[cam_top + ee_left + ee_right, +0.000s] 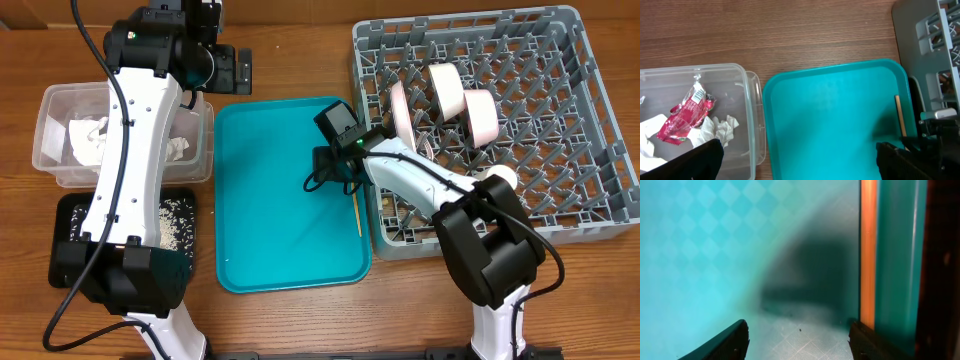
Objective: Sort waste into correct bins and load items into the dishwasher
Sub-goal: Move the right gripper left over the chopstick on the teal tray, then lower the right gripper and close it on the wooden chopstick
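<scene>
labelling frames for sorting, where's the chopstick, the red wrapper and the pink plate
chopstick (357,212): overhead view, midway along the stick.
red wrapper (685,112): left wrist view, centre of the crumpled foil.
pink plate (402,112): overhead view, middle of its upright edge in the rack.

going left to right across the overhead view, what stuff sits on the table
clear tub → teal tray → chopstick → grey dish rack
</scene>
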Controlling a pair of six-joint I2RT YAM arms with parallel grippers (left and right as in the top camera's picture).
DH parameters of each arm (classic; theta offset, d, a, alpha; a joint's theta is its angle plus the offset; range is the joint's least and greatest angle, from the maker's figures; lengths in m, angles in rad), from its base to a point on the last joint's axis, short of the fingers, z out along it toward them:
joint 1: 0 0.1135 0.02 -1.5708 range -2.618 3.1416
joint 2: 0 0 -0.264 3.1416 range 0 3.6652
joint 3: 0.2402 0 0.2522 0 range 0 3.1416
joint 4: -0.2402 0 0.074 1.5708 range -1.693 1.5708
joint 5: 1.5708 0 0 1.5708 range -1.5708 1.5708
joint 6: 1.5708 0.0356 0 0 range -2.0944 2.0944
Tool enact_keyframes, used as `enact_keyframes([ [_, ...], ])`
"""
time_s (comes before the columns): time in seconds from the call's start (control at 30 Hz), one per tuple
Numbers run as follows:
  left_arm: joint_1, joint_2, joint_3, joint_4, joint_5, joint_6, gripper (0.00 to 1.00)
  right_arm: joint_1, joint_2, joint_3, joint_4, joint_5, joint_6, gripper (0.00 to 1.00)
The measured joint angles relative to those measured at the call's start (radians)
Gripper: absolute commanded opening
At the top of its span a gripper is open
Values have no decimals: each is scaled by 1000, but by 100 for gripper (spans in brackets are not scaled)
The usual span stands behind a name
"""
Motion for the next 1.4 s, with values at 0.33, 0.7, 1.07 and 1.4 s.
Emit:
enact_keyframes([
  [0.33, 0, 0, 0, 0, 0, 0, 100, 20, 4, 0, -2, 14, -72, 69],
  [0.7, 0, 0, 0, 0, 0, 0, 100, 59, 11, 47, -99, 138, -96, 69],
  [1.07, 0, 0, 0, 0, 0, 0, 100, 90, 13, 47, -106, 209, -97, 69],
  [1.4, 0, 0, 0, 0, 0, 0, 100, 90, 15, 47, -114, 230, -99, 68],
])
